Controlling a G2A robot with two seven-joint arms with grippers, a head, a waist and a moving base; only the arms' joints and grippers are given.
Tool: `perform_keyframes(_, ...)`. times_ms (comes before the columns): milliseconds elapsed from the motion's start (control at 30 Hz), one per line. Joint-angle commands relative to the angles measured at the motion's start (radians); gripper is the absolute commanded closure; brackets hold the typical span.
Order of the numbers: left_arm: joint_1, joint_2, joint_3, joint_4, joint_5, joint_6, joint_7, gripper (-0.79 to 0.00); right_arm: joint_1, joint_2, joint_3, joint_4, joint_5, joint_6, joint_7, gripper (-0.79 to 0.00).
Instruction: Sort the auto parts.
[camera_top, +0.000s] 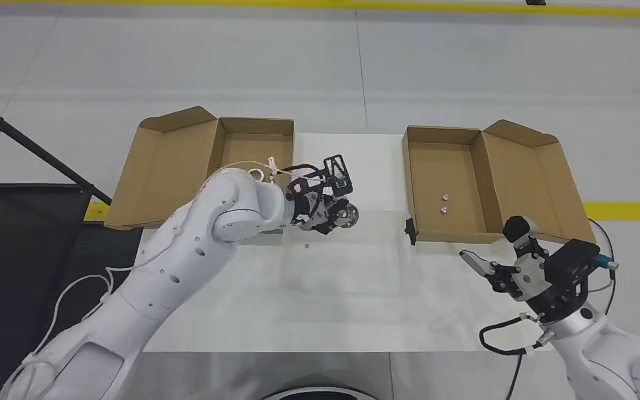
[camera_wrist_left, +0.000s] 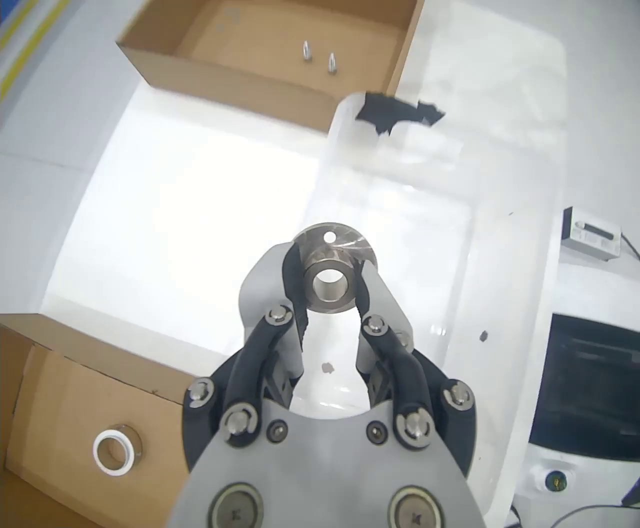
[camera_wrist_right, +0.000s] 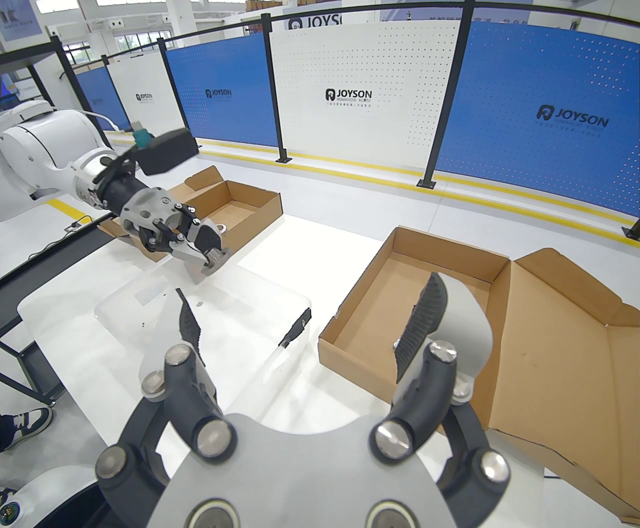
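Jaws: our left gripper (camera_wrist_left: 328, 287) clamps a metal bushing (camera_wrist_left: 332, 241); our right gripper (camera_wrist_right: 306, 282) is spread wide, empty.
Way: left box (camera_wrist_left: 60, 395) just beside bushing; right gripper well apart from it.

Both arms are white, round and smooth; the left arm (camera_top: 200, 250) has thin white cables along it and the right arm (camera_top: 600, 350) has a black cable. Each wrist has a black box (camera_wrist_right: 165, 147) with a blue-green plug. The left gripper (camera_wrist_left: 328, 282) and the right gripper (camera_wrist_right: 307, 290) have a grey metal plate, black links, shiny round screws and black ridged pads (camera_wrist_right: 417, 325)
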Motion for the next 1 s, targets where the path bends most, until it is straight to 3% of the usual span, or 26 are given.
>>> perform_keyframes(0,0.032,0.009,-0.043,-0.006,-0.014,-0.058,0.107,0.0,0.0,0.0,0.0,0.0,0.0,0.0,0.0,-0.785)
perform_keyframes(167,0.059,0.015,-0.106,0.038,-0.066,-0.213,0.338,0.0,0.0,0.0,0.0,0.0,0.0,0.0,0.0,-0.785)
perform_keyframes(367,0.035,-0.007,-0.104,0.118,-0.091,-0.365,0.624,0.0,0.0,0.0,0.0,0.0,0.0,0.0,0.0,-0.785)
perform_keyframes(700,-0.074,-0.058,0.052,0.241,-0.046,-0.365,1.096,0.0,0.0,0.0,0.0,0.0,0.0,0.0,0.0,-0.785)
perform_keyframes(967,-0.166,-0.069,0.147,0.342,0.12,-0.365,1.251,0.0,0.0,0.0,0.0,0.0,0.0,0.0,0.0,-0.785)
